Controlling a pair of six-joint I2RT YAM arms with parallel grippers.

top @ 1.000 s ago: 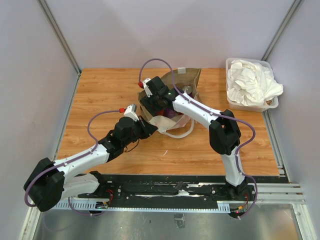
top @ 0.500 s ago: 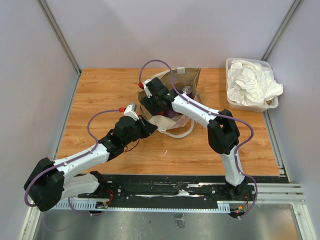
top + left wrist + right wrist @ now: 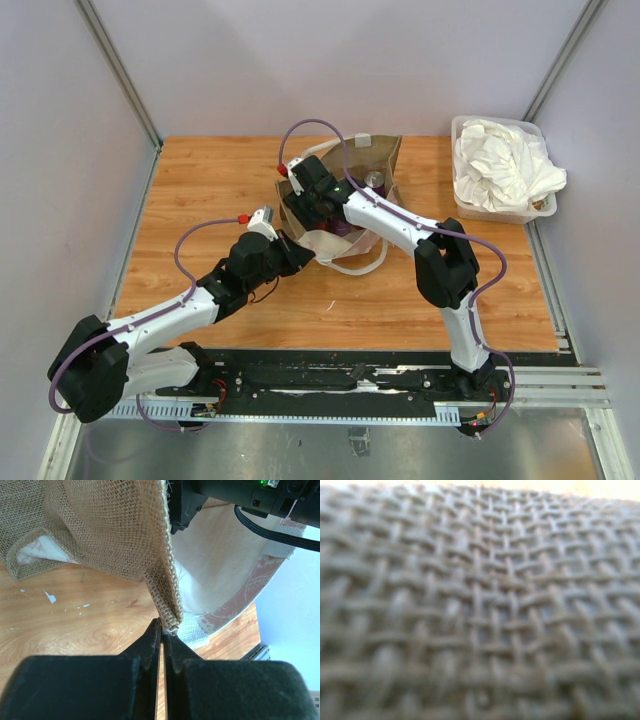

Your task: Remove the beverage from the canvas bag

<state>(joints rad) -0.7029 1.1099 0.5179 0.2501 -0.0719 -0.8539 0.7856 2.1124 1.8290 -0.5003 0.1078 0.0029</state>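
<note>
The canvas bag (image 3: 386, 156), tan burlap with white handles, lies at the middle back of the table with its mouth held open. My left gripper (image 3: 300, 257) is shut on the bag's near rim; in the left wrist view the fingertips (image 3: 164, 628) pinch a folded burlap edge (image 3: 167, 600). My right gripper (image 3: 320, 205) reaches into the bag's mouth and its fingers are hidden. The right wrist view shows only blurred burlap weave (image 3: 480, 600). The beverage shows as a silver round top (image 3: 375, 181) inside the bag, with something dark purple (image 3: 343, 226) beneath the right wrist.
A clear plastic bin (image 3: 463, 203) full of white cloths stands at the back right. One white handle loop (image 3: 362, 267) trails on the wood in front of the bag. Grey walls close in the left, back and right edges.
The right wrist has not shifted sideways within the bag's mouth. The left arm and the pinched rim have not moved.
</note>
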